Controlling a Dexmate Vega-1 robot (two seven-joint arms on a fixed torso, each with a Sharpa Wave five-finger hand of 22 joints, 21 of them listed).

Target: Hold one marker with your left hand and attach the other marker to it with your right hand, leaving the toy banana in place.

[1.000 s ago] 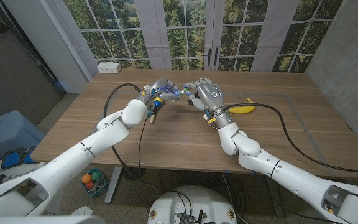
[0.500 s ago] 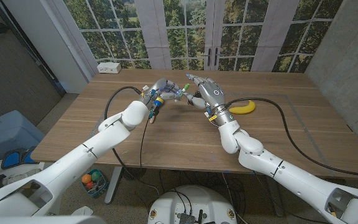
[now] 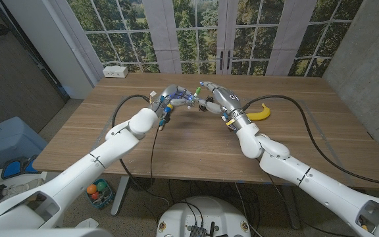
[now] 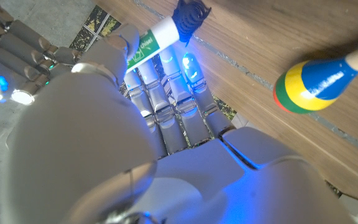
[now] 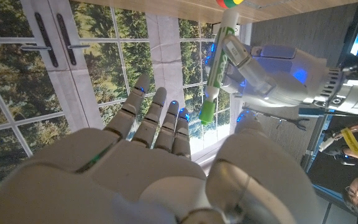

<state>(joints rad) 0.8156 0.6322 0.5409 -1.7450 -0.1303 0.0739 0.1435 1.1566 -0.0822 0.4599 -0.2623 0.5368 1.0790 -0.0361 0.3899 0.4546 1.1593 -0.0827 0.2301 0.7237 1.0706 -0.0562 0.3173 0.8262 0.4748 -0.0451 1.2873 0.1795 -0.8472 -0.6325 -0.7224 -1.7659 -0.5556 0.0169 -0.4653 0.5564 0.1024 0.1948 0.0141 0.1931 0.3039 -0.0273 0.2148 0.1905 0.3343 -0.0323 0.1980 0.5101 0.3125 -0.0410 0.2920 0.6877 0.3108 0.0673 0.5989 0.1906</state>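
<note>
My left hand [image 3: 172, 97] is raised over the far middle of the table and grips a white marker with a green label [image 4: 156, 40], whose white end points away from the palm. In the right wrist view the marker [image 5: 219, 59] sticks out of that hand [image 5: 275, 68] and ends in a green cap. I cannot tell whether it is one marker or two joined. My right hand [image 3: 224, 103] hovers just to its right with fingers [image 5: 156, 118] spread and nothing between them. The yellow toy banana [image 3: 258, 113] lies on the table beyond the right hand.
A toy rattle [image 4: 312, 84] with blue, yellow and green bands and a wooden handle lies on the table under my left hand. A white power strip [image 3: 116, 70] sits at the far left corner. Black cables [image 3: 295, 122] trail across the wooden table [image 3: 189, 151]. A person [image 5: 355, 193] stands off to the side.
My right hand has let go, spread its fingers and drawn slightly back to the right from the marker. The left hand keeps its hold, nearly still.
</note>
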